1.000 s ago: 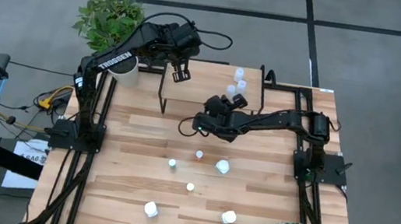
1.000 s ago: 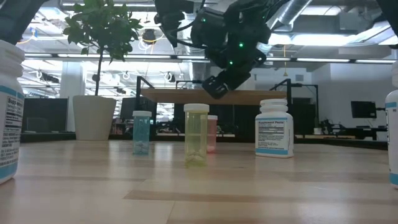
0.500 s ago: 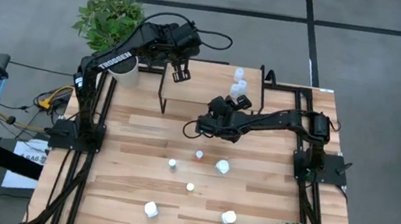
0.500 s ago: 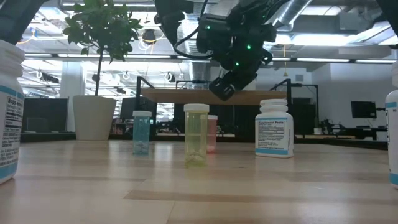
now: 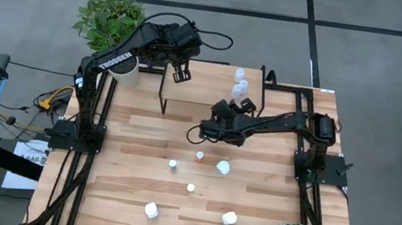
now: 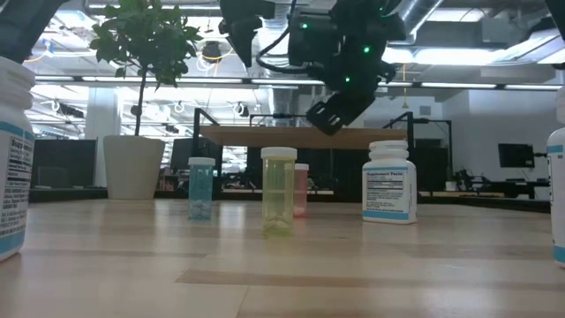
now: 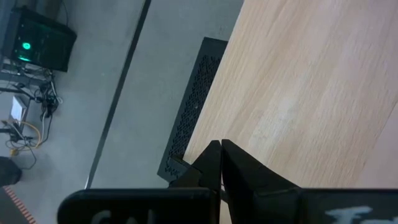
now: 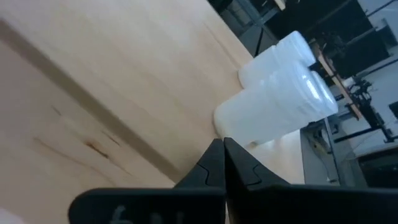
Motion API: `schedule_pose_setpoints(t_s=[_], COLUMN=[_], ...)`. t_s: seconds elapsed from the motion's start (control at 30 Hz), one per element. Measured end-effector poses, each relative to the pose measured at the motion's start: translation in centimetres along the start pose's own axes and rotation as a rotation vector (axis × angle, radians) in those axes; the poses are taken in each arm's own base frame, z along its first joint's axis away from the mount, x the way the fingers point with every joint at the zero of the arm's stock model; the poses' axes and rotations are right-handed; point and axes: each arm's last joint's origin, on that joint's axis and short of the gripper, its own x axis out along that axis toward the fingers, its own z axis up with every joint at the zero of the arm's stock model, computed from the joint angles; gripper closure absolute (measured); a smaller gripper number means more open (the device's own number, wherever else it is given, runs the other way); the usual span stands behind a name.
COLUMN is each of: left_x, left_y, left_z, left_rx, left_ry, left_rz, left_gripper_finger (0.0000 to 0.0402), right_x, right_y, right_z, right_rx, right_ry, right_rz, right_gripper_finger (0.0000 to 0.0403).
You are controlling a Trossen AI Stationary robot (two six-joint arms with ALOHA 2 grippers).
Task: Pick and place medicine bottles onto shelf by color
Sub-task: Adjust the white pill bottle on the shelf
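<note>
My right gripper [image 5: 196, 133] is clenched with nothing between its fingers; in the right wrist view the two dark fingertips [image 8: 222, 163] meet in a closed point. Compared with a second ago, this gripper has shifted toward the table's right side and slightly toward the front edge, and it now hangs above the tabletop near the shelf's right end. In the low view it has moved rightward and sits higher, in front of the shelf [image 6: 300, 135].

My left gripper [image 5: 182, 74] is also clenched and empty, fingertips [image 7: 219, 163] pressed together. It is unchanged, parked over the shelf's left end beside the potted plant [image 5: 109, 19].

Three clear bottles [image 5: 240, 86] stand in a row at the shelf's right end; the nearest one has shifted to the right. On the table, unmoved, stand the blue bottle [image 6: 201, 187], the yellow bottle [image 6: 278, 189], the pink bottle [image 6: 301, 189] and the labelled white bottle [image 6: 389, 181]. Further white bottles [image 5: 151, 210] stand nearer the front edge.
</note>
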Motion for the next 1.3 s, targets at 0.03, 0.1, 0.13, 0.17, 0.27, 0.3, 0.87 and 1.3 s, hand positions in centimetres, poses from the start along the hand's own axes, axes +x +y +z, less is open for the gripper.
schedule_pose_setpoints(t_s=[0.03,0.1,0.13,0.17,0.27,0.3,0.87,1.3], left_x=[0.0,0.0,0.0,0.0,0.0,0.0,0.0,0.0], left_y=[0.0,0.0,0.0,0.0,0.0,0.0,-0.2,-0.2], left_z=[0.0,0.0,0.0,0.0,0.0,0.0,0.0,0.0], left_rx=[0.000,0.000,0.000,0.000,-0.001,-0.001,0.014,0.014], left_ry=[0.000,0.000,0.000,0.000,-0.002,-0.003,-0.008,-0.009], left_rz=[0.000,0.000,0.000,0.000,-0.001,-0.002,-0.061,-0.060], left_gripper_finger=[0.0401,0.0401,0.0401,0.0401,0.0401,0.0401,0.0401,0.0401], right_x=[-0.2,-0.8,-1.3,-1.8,-3.9,-4.6,-3.6,5.9], right_y=[-0.1,-0.6,-0.8,-1.2,-2.9,-3.8,-18.1,-17.4], right_z=[0.0,-0.2,-0.1,0.2,0.5,0.6,1.5,2.1], right_rx=[0.011,0.014,0.021,0.031,0.030,0.031,0.102,0.050], right_ry=[0.000,0.005,-0.005,-0.018,-0.038,-0.044,0.175,0.352], right_rz=[0.001,0.012,0.020,0.029,0.085,0.112,0.550,0.703], right_gripper_finger=[0.0395,0.0395,0.0394,0.0394,0.0394,0.0394,0.0398,0.0400])
